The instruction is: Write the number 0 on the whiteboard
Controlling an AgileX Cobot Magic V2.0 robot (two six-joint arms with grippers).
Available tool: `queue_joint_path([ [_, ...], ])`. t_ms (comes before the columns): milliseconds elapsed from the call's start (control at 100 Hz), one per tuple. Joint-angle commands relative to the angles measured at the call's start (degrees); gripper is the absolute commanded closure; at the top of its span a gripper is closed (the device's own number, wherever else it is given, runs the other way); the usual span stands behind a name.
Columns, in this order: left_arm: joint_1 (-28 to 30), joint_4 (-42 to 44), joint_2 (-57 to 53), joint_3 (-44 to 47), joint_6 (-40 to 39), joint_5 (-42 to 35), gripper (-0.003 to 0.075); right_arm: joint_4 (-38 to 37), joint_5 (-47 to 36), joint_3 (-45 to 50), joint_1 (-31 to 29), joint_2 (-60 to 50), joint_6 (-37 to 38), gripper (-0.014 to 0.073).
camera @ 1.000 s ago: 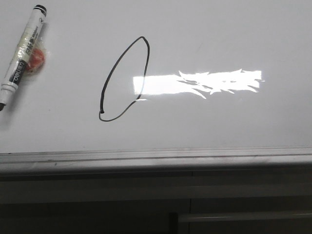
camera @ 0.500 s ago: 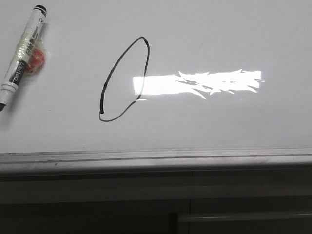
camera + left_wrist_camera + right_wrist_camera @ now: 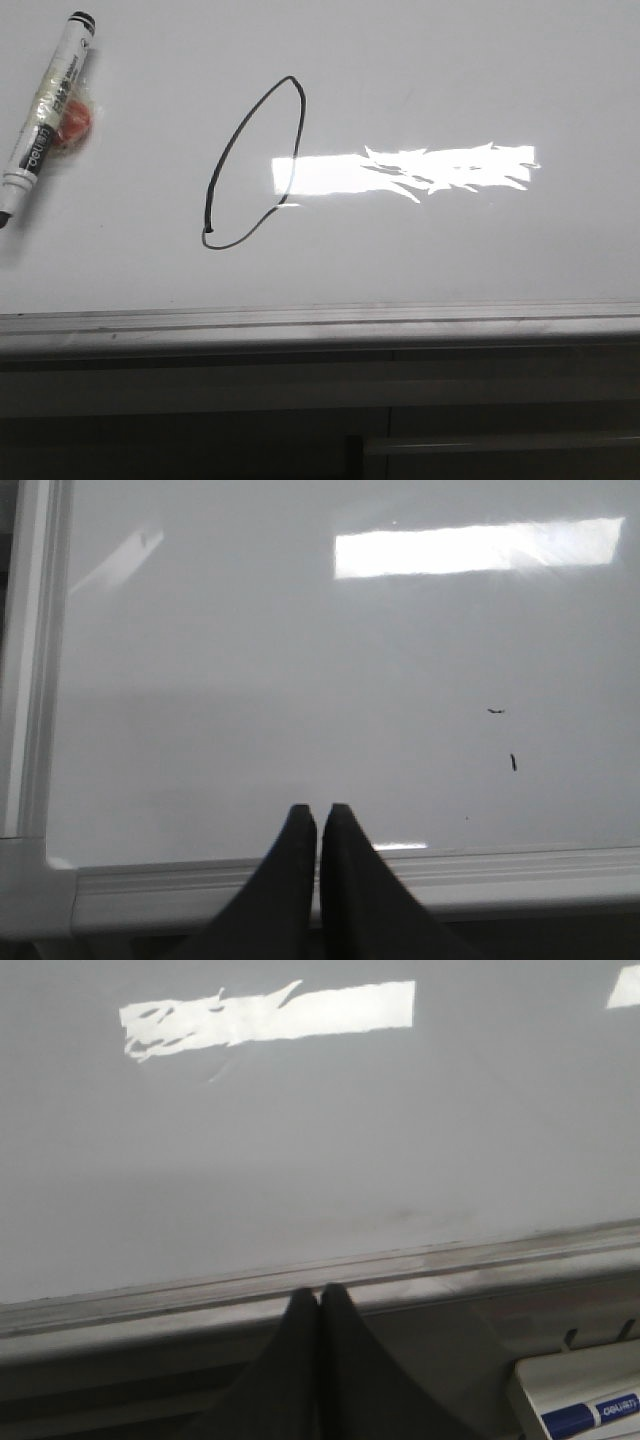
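Since the thin black slanted oval zero [image 3: 255,165] is closed on the large glossy white whiteboard [image 3: 450,60], I judge writing done. My left gripper [image 3: 318,815] and right gripper [image 3: 319,1297], jaws pressed together and empty, hang over its grey edge, well apart from the zero; the white black-capped marker [image 3: 45,115] lies discarded.

The number 0 [image 3: 253,165] (slanted black oval) sits on the whiteboard [image 3: 450,60].
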Motion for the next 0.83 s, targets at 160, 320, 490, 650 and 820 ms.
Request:
queue_joint_path([
  [160,-0.5,-0.3,-1.6,1.8,0.1,-4.1,0.074,0.0,-0.8,0.6,-0.4,-0.9,-2.0,0.0662],
  [320,-0.5,-0.3,-1.6,1.8,0.1,-4.1,0.074,0.1,-0.8,0.6,-0.4,-0.9,-2.0,0.0662],
  [490,-0.5,-0.3,-1.6,1.8,0.1,-4.1,0.074,0.1,-0.8,0.6,-0.4,-0.9,-2.0,0.0662],
  [650,-0.5,-0.3,-1.6,1.8,0.1,-4.1,0.074,0.1,-0.8,0.6,-0.4,-0.9,-2.0,0.0662],
  [820,-0.5,-0.3,-1.6,1.8,0.1,-4.1,0.074,0.1,-0.8,0.6,-0.4,-0.9,-2.0,0.0662],
])
